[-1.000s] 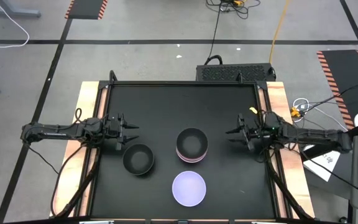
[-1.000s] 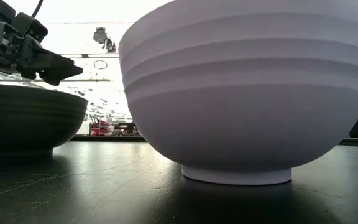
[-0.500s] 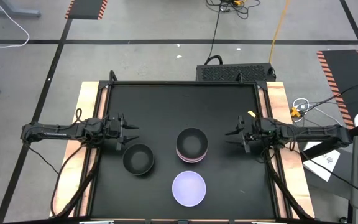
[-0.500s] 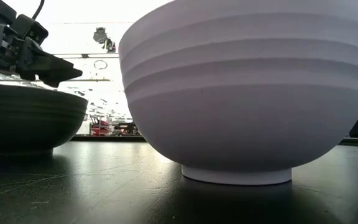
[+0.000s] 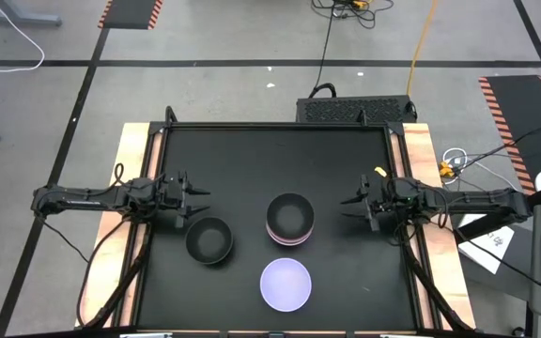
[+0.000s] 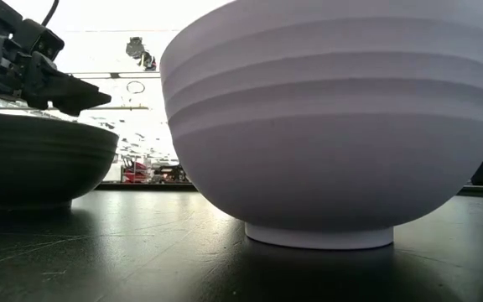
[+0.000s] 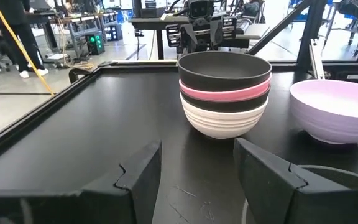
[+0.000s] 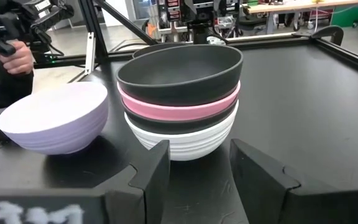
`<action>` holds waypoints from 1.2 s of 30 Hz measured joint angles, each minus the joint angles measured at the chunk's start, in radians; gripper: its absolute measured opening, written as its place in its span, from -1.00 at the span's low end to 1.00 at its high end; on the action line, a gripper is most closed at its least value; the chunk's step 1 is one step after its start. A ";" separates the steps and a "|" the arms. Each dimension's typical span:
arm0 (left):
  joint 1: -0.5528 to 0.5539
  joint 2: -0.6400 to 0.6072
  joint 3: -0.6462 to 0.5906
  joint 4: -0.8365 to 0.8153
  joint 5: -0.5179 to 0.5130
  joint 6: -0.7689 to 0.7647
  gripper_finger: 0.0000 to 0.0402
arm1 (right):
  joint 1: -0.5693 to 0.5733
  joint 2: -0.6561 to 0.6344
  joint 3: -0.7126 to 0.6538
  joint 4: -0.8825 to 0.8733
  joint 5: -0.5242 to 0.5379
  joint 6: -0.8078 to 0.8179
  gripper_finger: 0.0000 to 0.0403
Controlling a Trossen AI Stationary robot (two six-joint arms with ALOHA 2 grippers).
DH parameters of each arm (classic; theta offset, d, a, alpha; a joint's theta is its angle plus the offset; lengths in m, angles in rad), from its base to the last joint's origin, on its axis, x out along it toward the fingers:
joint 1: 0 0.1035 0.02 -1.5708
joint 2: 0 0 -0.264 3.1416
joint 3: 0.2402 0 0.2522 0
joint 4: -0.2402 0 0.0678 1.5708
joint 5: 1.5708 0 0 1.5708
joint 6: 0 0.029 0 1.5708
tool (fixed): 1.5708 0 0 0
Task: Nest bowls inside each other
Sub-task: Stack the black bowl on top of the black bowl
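Observation:
A nest of bowls [image 5: 290,219] stands mid-table on the white bottom bowl's foot [image 7: 219,132]; above the white one sit a black, a pink [image 8: 179,107] and a black top bowl. A single black bowl [image 5: 208,239] stands left of it. A pale lavender bowl [image 5: 285,284] stands near the front edge and fills the low view [image 6: 334,126]. My left gripper [image 5: 200,194] hovers open at the table's left, just beyond the single black bowl. My right gripper [image 5: 346,202] hovers open right of the nest. Both point at the nest, with nothing between the fingers [image 7: 138,180] [image 8: 260,174].
The black table top [image 5: 252,150] has a raised rim with wooden strips along its left and right sides. A black box [image 5: 355,109] lies behind the far edge. A person's hand [image 8: 17,59] shows in the room beyond the table.
My right arm has swung a little toward the near edge and its wrist has rolled slightly, then it has stopped. Its fingers have stayed open. The bowls and my left arm have kept still.

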 joint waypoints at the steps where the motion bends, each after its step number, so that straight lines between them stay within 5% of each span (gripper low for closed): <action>1: 0.000 0.000 0.000 0.007 0.007 0.004 0.01 | 0.000 0.000 0.000 0.000 0.000 0.000 -0.22; 8: 0.000 0.000 0.003 0.125 0.072 -0.005 0.01 | 0.000 0.000 0.000 -0.002 0.000 0.003 -0.22; 18: 0.000 0.026 0.134 -0.073 0.024 -0.151 0.01 | 0.000 0.000 0.000 -0.003 -0.001 0.007 -0.22; 25: 0.000 0.172 0.230 -0.243 0.049 -0.305 0.09 | 0.000 0.004 0.000 -0.006 -0.002 0.026 -0.22; 36: 0.000 0.450 0.386 -0.432 0.169 -0.460 0.54 | 0.000 0.010 0.000 -0.014 -0.002 0.034 -0.22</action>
